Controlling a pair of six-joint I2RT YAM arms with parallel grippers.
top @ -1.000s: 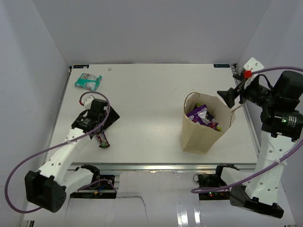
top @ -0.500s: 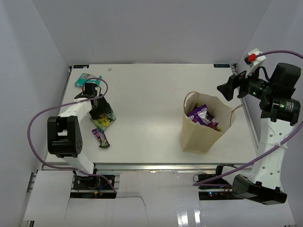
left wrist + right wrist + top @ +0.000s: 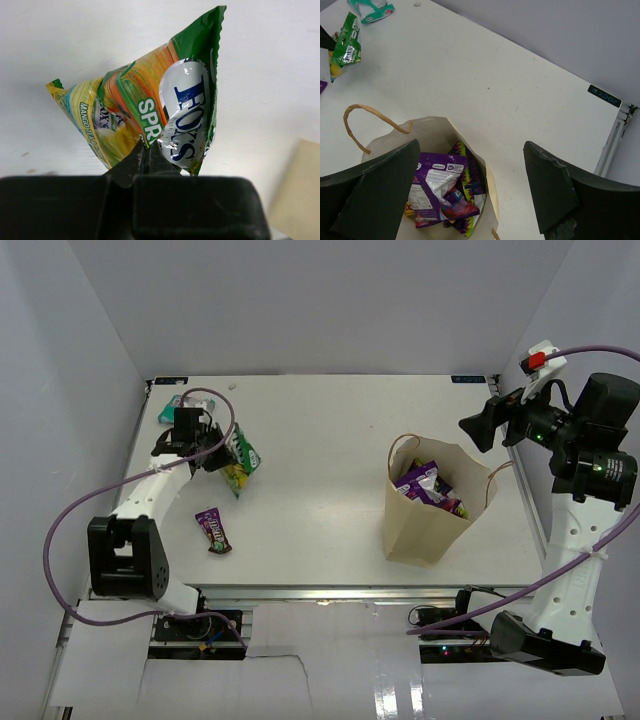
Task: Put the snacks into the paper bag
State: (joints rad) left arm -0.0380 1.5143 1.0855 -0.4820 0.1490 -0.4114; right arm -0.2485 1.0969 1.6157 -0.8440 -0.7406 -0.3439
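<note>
My left gripper (image 3: 207, 447) is shut on the green-yellow bag (image 3: 239, 455), pinching its side so the packet (image 3: 150, 105) hangs above the white table at the far left. The tan paper bag (image 3: 425, 530) stands open at centre right, with a dark-purple chip bag (image 3: 417, 482) and other packets inside. My right gripper (image 3: 480, 435) hovers open above and right of the bag's mouth (image 3: 427, 122), nothing between its fingers (image 3: 470, 150). The chip bag (image 3: 437, 185) shows inside. A small purple bar (image 3: 213, 530) lies near the left front. The teal-white bag (image 3: 372, 10) lies at the far left corner.
Grey walls close in the white table (image 3: 330, 430) on three sides. A metal rail (image 3: 350, 590) runs along the near edge. The left arm's purple cable (image 3: 80, 510) loops beside the table. The green-yellow bag (image 3: 345, 47) also shows in the right wrist view.
My left gripper went from open to shut on the green-yellow bag and carried it up off the table toward the back. The right arm has barely moved.
</note>
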